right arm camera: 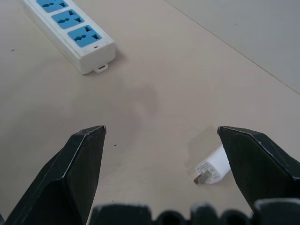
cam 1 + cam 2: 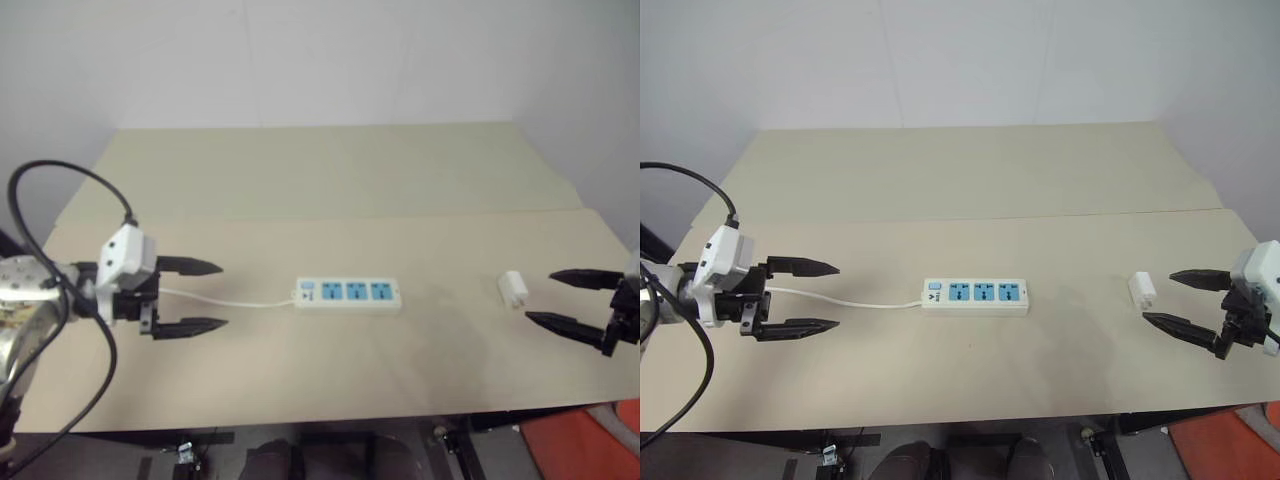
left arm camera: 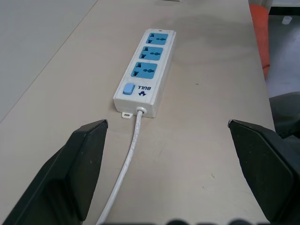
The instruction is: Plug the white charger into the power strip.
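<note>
The power strip (image 2: pixel 348 294) lies flat in the middle of the tan table, its three blue sockets facing up and its thin white cord (image 2: pixel 225 300) running off to the left. The white charger (image 2: pixel 513 289) lies on its side to the right of the strip, prongs showing in the right wrist view (image 1: pixel 212 169). My left gripper (image 2: pixel 205 296) hovers open at the left, pointing along the cord toward the strip's switch end (image 3: pixel 128 89). My right gripper (image 2: pixel 548 297) hovers open at the right, just beyond the charger, empty.
The table (image 2: pixel 330 180) is made of two tan boards with a seam running across behind the strip. A black cable (image 2: pixel 70 180) loops above my left wrist. An orange object (image 2: pixel 590 445) sits below the table's front right corner.
</note>
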